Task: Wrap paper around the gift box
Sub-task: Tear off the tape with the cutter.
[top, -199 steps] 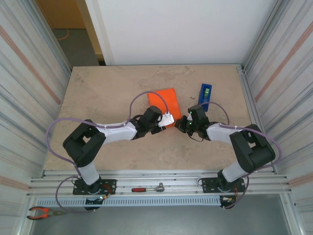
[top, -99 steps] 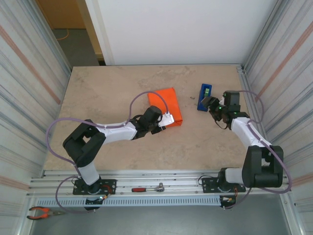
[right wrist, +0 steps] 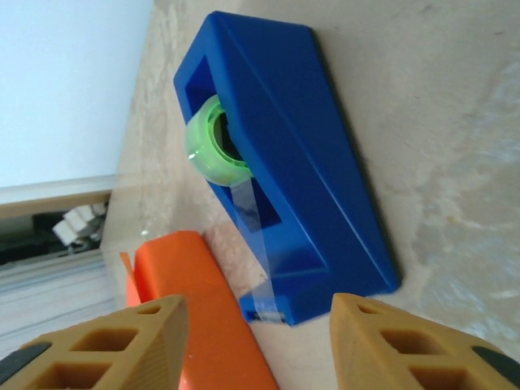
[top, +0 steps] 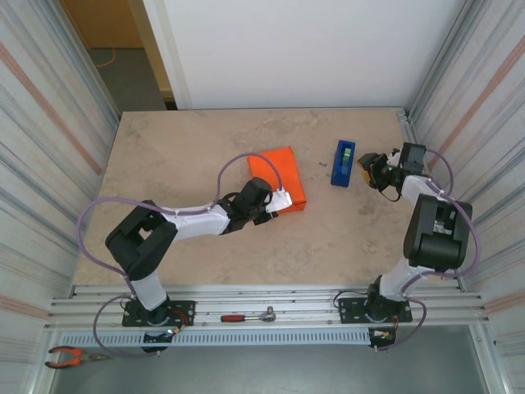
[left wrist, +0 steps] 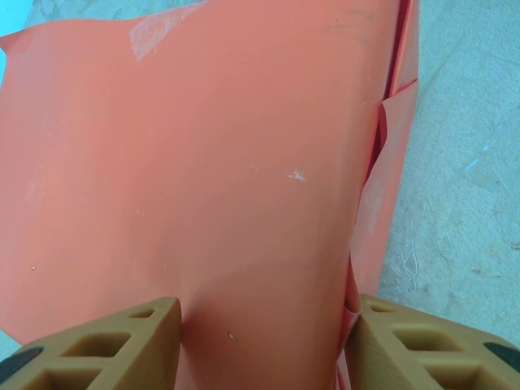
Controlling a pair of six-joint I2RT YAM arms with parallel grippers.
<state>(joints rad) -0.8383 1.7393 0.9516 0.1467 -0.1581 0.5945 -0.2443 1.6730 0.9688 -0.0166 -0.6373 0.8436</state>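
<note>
One box (top: 277,174) lies near the middle of the table (top: 180,156), a flat slab with a mottled beige stone look. The box is a low squarish block, fully skinned in matte orange paper (left wrist: 203,162). The paper is smooth on top, with one cloudy patch of clear tape (left wrist: 154,28) near its far corner. Along the right side it is creased into layered, uneven folds.

The left gripper (left wrist: 264,321) straddles the near end of the box. Its two tan fingers (left wrist: 106,345), moulded with honeycomb-like holes, press the paper from either side, so it is clamped on the box.

One dispenser (right wrist: 301,138) stands to the right of the box, apart from it. It is a glossy blue plastic wedge with rounded edges, holding one translucent green roll (right wrist: 213,150). A clear strip (right wrist: 252,219) runs from the roll down to its low end.

The right gripper (right wrist: 258,307) sits just right of the dispenser, facing it. Its fingers are about half open and hold nothing.

Striped fabric curtains (top: 49,123) flank the table on both sides.
</note>
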